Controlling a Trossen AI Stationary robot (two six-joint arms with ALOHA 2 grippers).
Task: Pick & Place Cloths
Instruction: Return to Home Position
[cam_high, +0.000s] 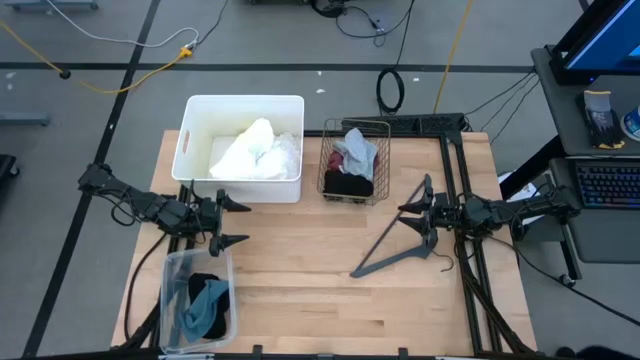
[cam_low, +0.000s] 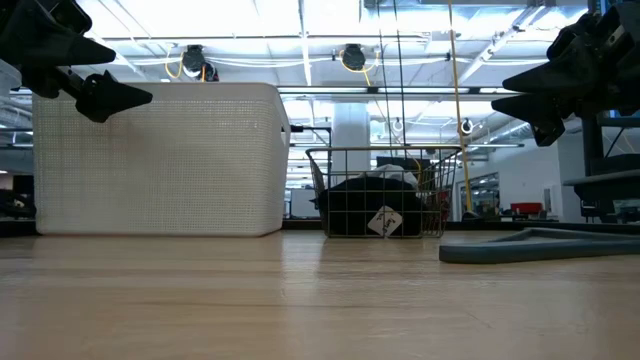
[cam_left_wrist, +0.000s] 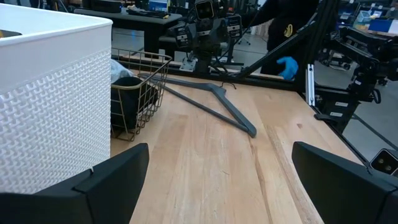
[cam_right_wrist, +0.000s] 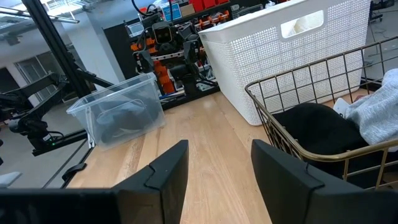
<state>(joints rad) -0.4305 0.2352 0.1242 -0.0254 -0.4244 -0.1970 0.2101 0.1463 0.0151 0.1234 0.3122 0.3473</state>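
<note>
Nothing gripped on either side. Left arm (cam_high: 130, 200) parked at the left edge of the desk (cam_high: 330, 300), jaws wide apart and bare, raised off the wood between the white bin (cam_high: 245, 101) and the clear tub (cam_high: 166, 300). Right arm (cam_high: 510, 210) parked at the right edge, jaws apart and bare, raised over the dark grey V-shaped bar (cam_high: 385, 260).

Apparently sorted by container:
- White lacy cloth (cam_high: 255, 152) heaped in the bin at far left.
- Grey cloth (cam_high: 358, 148) over black cloth (cam_high: 348, 185) in the wire basket (cam_high: 323, 170) just right of the bin, probably with a sliver of maroon cloth (cam_high: 333, 160).
- A 2nd black cloth (cam_high: 203, 285) and a teal-blue cloth (cam_high: 205, 312) in the tub at near left.

No yellow cloth in view, possibly buried under the white one. No cloth loose on the desk, hence the raised, open, out-of-the-way pose: likely a rest stance, sorting judged complete.
</note>
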